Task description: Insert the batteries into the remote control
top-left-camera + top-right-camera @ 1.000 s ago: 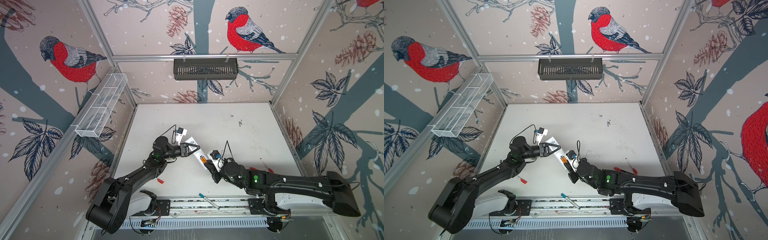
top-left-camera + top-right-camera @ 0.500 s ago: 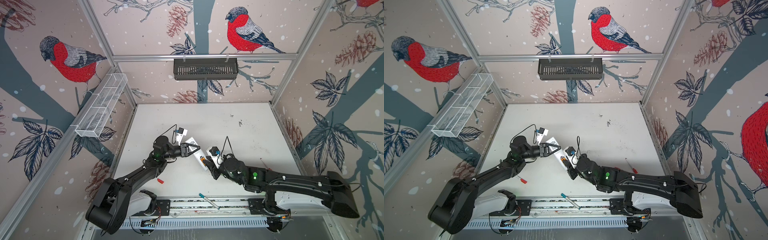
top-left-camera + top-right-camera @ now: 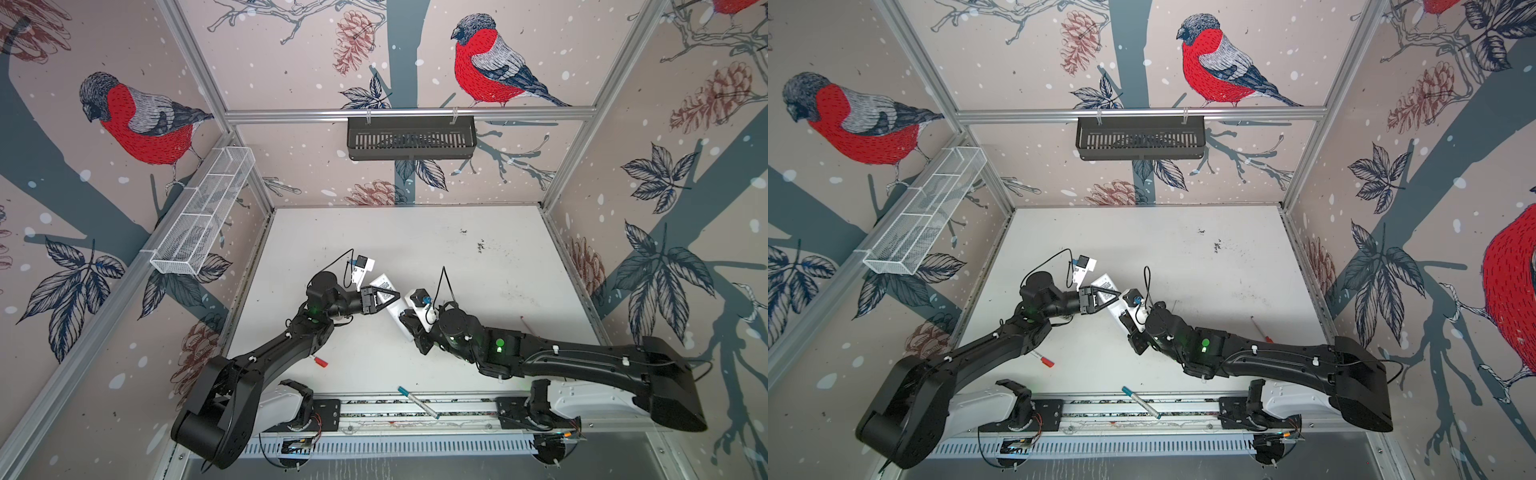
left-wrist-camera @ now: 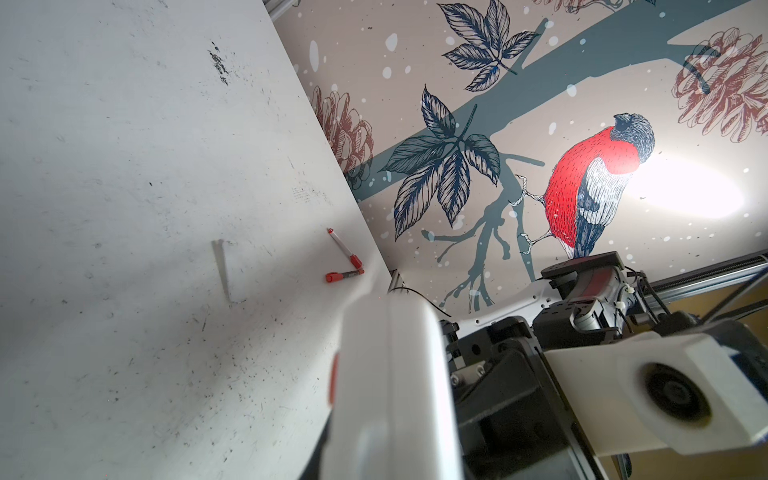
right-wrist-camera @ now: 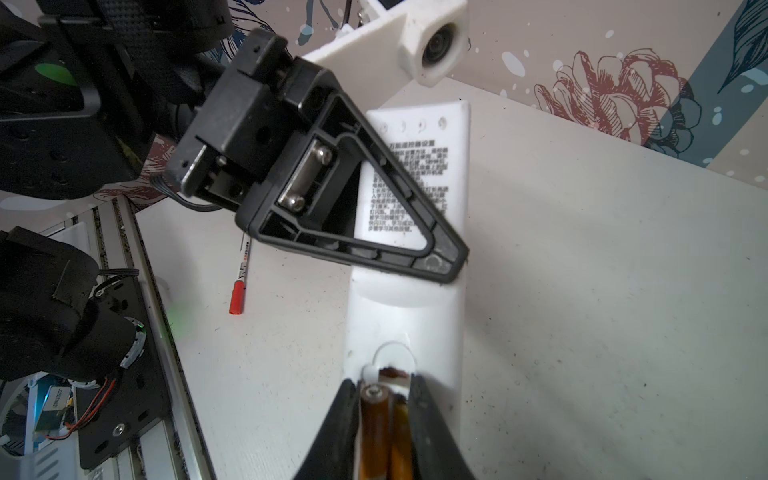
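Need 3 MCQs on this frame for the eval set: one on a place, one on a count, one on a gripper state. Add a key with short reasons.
1. Where does the teal-capped pen lie?
A) against the back wall
B) on the front rail between the arm bases
C) in a gripper

2. How many orange batteries sit between the fingers of the right gripper?
A) one
B) two
C) four

3. The left gripper is:
A) open, holding nothing
B) shut on the remote control
C) shut on a marker

Key:
1 B, both top views show the pen lying across the rail at the near edge.
2 B, the right wrist view shows two batteries side by side at the remote control's open end.
3 B, its fingers clamp the remote control across its labelled back.
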